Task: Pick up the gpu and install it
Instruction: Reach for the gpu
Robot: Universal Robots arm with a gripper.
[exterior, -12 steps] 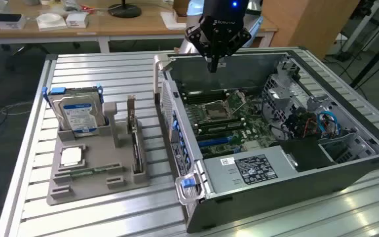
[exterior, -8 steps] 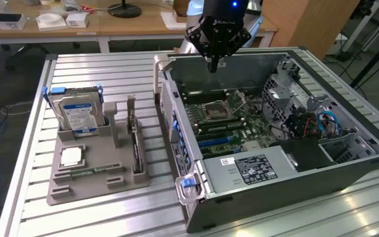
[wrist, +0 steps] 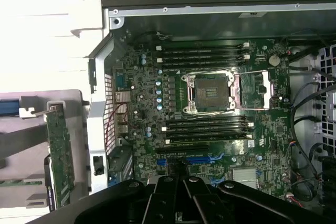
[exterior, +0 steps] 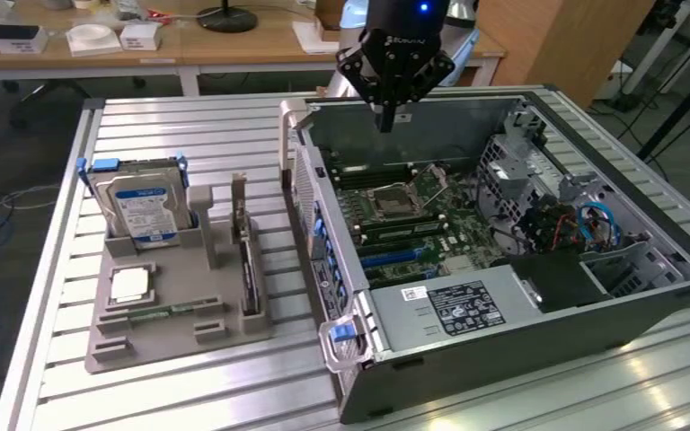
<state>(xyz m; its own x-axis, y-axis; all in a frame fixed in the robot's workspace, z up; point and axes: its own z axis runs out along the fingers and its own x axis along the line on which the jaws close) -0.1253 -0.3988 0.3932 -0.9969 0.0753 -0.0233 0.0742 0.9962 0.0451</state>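
The gpu [exterior: 247,262] stands on edge in a slot of the grey holder [exterior: 165,346] on the exterior view's left, a thin dark card with a pale bracket at its upper end. The wrist view shows the gpu [wrist: 58,153] beside the case wall, its board face greenish. My gripper [exterior: 386,119] hangs above the far rim of the open computer case [exterior: 537,337], well away from the card. Its fingers are shut with nothing between them. In the wrist view the gripper [wrist: 182,181] points down at the motherboard [wrist: 210,103] near the blue expansion slots [wrist: 195,159].
A silver hard drive [exterior: 141,211] with a blue-white label stands at the back of the holder, with a pale square chip [exterior: 129,285] and a small green memory stick [exterior: 159,313] lying in front. Cables [exterior: 591,224] crowd the case's right side. A wooden desk [exterior: 201,49] stands behind the slatted table.
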